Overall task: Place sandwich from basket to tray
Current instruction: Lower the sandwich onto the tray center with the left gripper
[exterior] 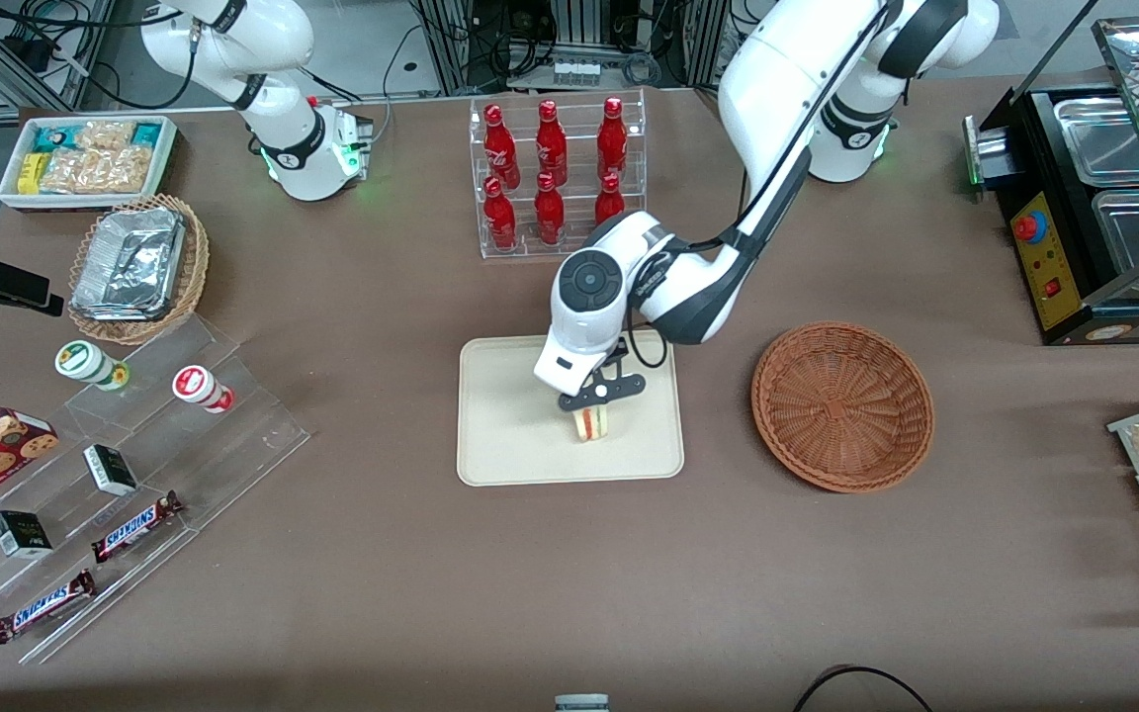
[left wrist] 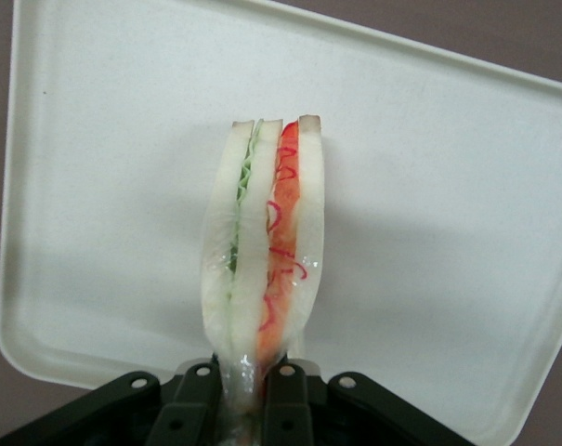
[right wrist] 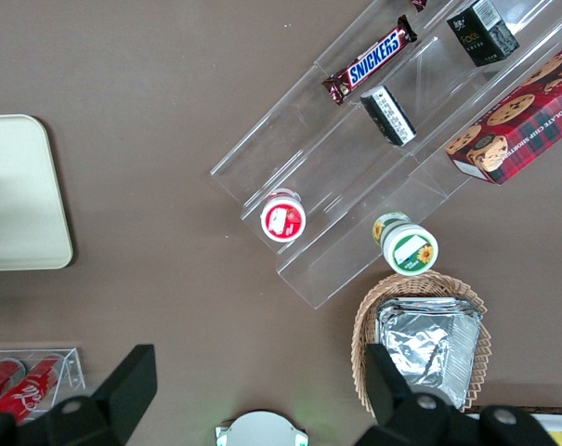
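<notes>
From the front, my gripper (exterior: pixel 597 396) is low over the tray (exterior: pixel 500 435), its fingers clamped on the sandwich (exterior: pixel 590 424), which hangs from them with its cut edge showing pale bread and a red stripe. The sandwich sits over the middle of the tray, toward the edge nearest the basket; whether it touches the tray surface I cannot tell. The basket (exterior: pixel 842 404) lies just beside the tray, with nothing in it. A clear rack of red bottles (exterior: pixel 555 173) stands farther from the camera than the tray.

Through my wrist camera, my gripper (left wrist: pixel 243 390) pinches one corner of the sandwich (left wrist: pixel 262 251) between two black fingers (left wrist: pixel 285 400). The wedge stands on edge over the tray (left wrist: pixel 448 186): three white bread slices, green filling in one gap, red-orange in the other.

From the parked arm's wrist, a rounded corner of the tray (right wrist: pixel 20 195) shows on the brown table, well apart from a clear stepped stand holding a Snickers bar (right wrist: pixel 372 60), and a tan wicker basket of foil containers (right wrist: pixel 424 344).
</notes>
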